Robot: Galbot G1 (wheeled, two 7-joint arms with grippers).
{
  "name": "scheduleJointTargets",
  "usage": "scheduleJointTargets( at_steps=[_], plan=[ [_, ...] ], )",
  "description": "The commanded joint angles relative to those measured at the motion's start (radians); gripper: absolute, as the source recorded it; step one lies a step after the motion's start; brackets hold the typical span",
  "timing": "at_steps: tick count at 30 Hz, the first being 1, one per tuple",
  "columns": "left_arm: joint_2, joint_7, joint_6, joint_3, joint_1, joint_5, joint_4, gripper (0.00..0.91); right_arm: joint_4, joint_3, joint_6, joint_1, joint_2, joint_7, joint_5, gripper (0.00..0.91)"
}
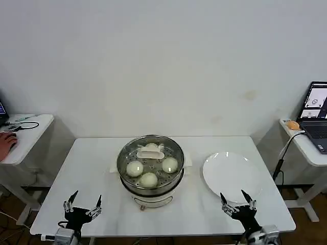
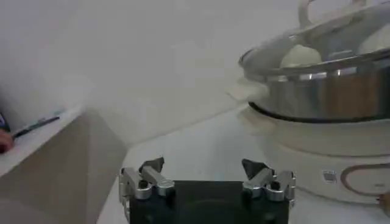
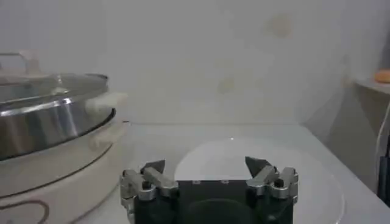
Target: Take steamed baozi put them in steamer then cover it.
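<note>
The steamer (image 1: 150, 184) is a shiny steel pot on a whitish base at the middle of the table. Three steamed baozi (image 1: 148, 179) show clearly inside it, under the clear glass cover (image 1: 173, 151) that sits on the pot with its whitish handle (image 1: 150, 151) near the far side. My left gripper (image 1: 82, 202) hangs open at the table's near left edge, well clear of the pot. My right gripper (image 1: 237, 201) is open at the near right, over the near rim of the white plate. The pot (image 2: 329, 97) and its cover (image 3: 49, 88) fill the side of each wrist view.
An empty white plate (image 1: 231, 176) lies right of the steamer. Side desks stand at both ends: a laptop (image 1: 316, 115) and an orange object on the right one, a person's hand (image 1: 6, 140) resting on the left one.
</note>
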Motion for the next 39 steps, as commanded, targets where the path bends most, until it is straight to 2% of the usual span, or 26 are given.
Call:
scheduleJointTargets(
  at_steps=[1,39],
  plan=[
    [-0.014,-0.004,-0.012,-0.009,0.028,-0.019,-0.006,0.907,0.005,-0.001,-0.01,-0.008,0.001,0.002,-0.008,0.907],
    [-0.021,-0.002,-0.021,-0.004,0.039,-0.017,-0.018,0.907,0.011,0.008,0.014,-0.003,0.021,-0.02,-0.052,0.907]
  ],
)
